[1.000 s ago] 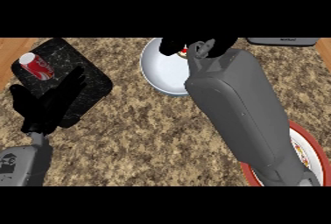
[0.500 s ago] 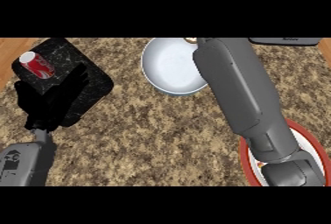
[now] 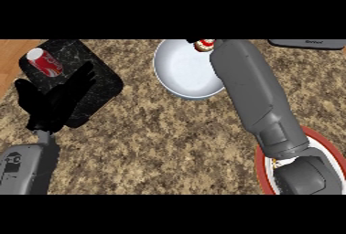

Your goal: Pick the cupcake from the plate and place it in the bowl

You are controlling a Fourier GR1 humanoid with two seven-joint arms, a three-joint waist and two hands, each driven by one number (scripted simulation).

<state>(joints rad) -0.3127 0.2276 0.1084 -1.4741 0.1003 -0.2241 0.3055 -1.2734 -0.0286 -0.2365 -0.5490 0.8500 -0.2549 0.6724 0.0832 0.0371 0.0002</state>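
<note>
In the head view, the right forearm [image 3: 253,91] stretched from the red-rimmed plate [image 3: 260,160] across the white bowl [image 3: 182,68]. The right hand [image 3: 194,41] barely showed beside the cupcake [image 3: 205,45] at the bowl's far rim — open or closed could not be told. The left hand [image 3: 54,103] rested at left, fingers straight and apart.

Single head view, steeply down on counter [image 3: 169,137]

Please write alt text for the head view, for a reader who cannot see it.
The right forearm reaches over a white bowl, a cupcake showing at the bowl's far rim. The left hand rests open at left over a black board with a red can.
</note>
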